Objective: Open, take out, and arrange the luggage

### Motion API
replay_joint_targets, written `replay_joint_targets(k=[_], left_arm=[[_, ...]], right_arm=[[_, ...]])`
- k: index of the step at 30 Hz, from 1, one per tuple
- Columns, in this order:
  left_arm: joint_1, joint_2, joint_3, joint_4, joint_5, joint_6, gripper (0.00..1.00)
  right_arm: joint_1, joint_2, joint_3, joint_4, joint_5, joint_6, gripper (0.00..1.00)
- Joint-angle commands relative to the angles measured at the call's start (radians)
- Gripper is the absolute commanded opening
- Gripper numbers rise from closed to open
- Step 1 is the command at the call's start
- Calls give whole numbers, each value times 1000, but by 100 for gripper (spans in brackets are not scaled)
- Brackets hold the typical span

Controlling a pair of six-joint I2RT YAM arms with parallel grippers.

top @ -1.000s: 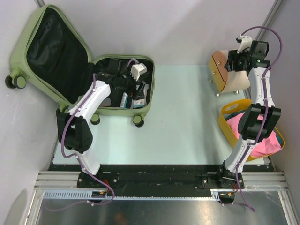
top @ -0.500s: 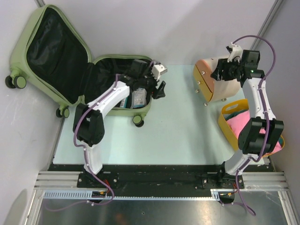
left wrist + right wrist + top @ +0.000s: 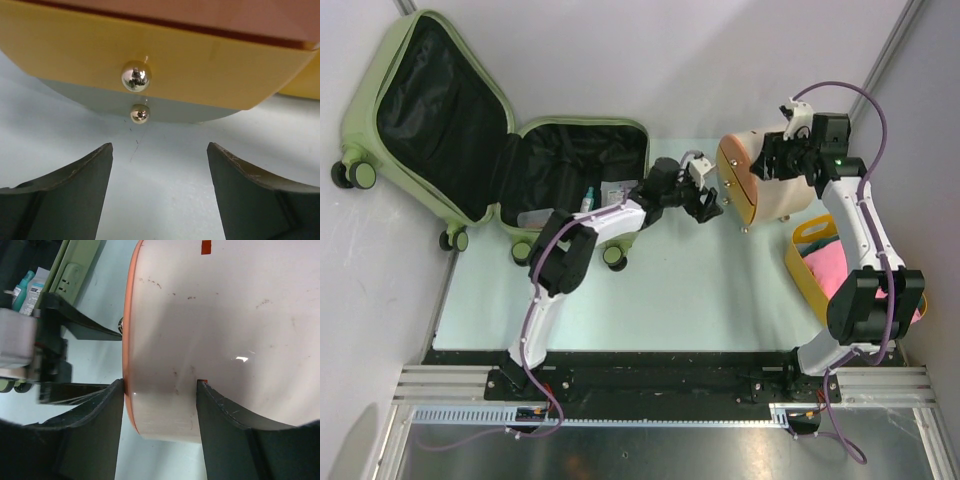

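1. Across the middle and near side of the table point(image 3: 720, 290), bare pale surface between the two arms; walls close behind and on both sides.
2. At far left, luggage point(image 3: 362, 105) open: lid propped back against the left wall, out past the table edge, black lining showing; base flat on the table by the far edge, wheels point(image 3: 615, 257) on its near side.
3. Over the base's right corner, left arm stretched out rightward; left gripper point(image 3: 708, 203) spread wide, holding nothing, just short of the drum point(image 3: 782, 195).
4. From the left wrist: yellow end face filling the top, small shiny ball knobs point(image 3: 135, 76) straight ahead, apart from both fingers.
5. On the drum's orange-rimmed edge, right gripper point(image 3: 160, 387) part-closed and clamped, one finger on the end-face side, one against the cream wall; drum tipped, end face turned toward the luggage.
6. Just right of the drum, near the right wall, yellow basket point(image 3: 798, 265) with pink cloth point(image 3: 832, 272) inside, partly hidden by the right arm.
7. Inside the luggage base: teal-capped bottle point(image 3: 587, 200), flat white packets; the rest too small to tell.
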State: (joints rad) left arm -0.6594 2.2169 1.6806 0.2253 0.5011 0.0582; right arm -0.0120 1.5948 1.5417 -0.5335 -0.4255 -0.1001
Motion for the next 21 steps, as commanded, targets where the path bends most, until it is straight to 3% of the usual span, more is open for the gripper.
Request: replay_joint_targets(k=[1,4,8,13,16,18,21], left_arm=[[-11,75,68,158,-1,-81,80],[-20,113,119,178,14,-118,76],[-25,178,215,175,-2,-170,63],[-25,187,220,175,36,-207,64],[-17,211,248,166,17,-322,63],[-11,214,239,172,43,-484,62],[-14,178,135,241,19,-636,61]], right_arm=[[53,-32,-28,-82,65,-13,58],[53,-44,-38,-85,76,-10,57],[53,-38,-42,-85,97,-10,56],[32,-27,-37,-92,68,-3,54],[-8,-12,-19,-123,7,16,52],[-35,-1,1,-158,-24,20,50],[-83,8,14,-187,-70,42,45]])
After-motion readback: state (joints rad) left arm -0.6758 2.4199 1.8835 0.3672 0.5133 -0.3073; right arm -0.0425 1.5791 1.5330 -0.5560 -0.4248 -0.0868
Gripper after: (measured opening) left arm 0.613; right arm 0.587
